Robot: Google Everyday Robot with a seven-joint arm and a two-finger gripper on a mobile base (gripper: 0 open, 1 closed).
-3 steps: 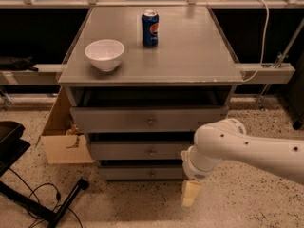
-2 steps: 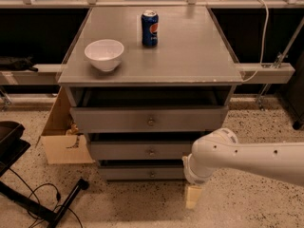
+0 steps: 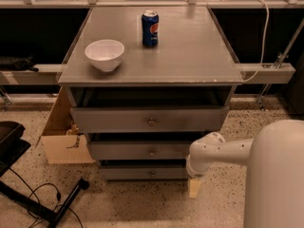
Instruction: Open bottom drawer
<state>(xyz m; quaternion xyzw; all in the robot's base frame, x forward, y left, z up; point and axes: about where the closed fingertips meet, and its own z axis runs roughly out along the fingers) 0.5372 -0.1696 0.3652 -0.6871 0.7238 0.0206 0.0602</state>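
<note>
Camera view: since the earlier frame the arm (image 3: 278, 175) had swung to the near right; the gripper (image 3: 194, 188) stayed low, just right of the bottom drawer (image 3: 137, 173), its state impossible to tell. The cabinet (image 3: 190, 56) had three drawers; on it stood one bowl (image 3: 104, 54) and one can (image 3: 150, 28).

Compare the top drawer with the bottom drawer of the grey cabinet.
The top drawer looks widest, the bottom drawer narrowest. A tall dark gap shows above the top drawer, a thin one above the bottom drawer. The gripper hangs by the bottom drawer's right end, well below the top drawer. Both have flat grey fronts with small round knobs.
</note>
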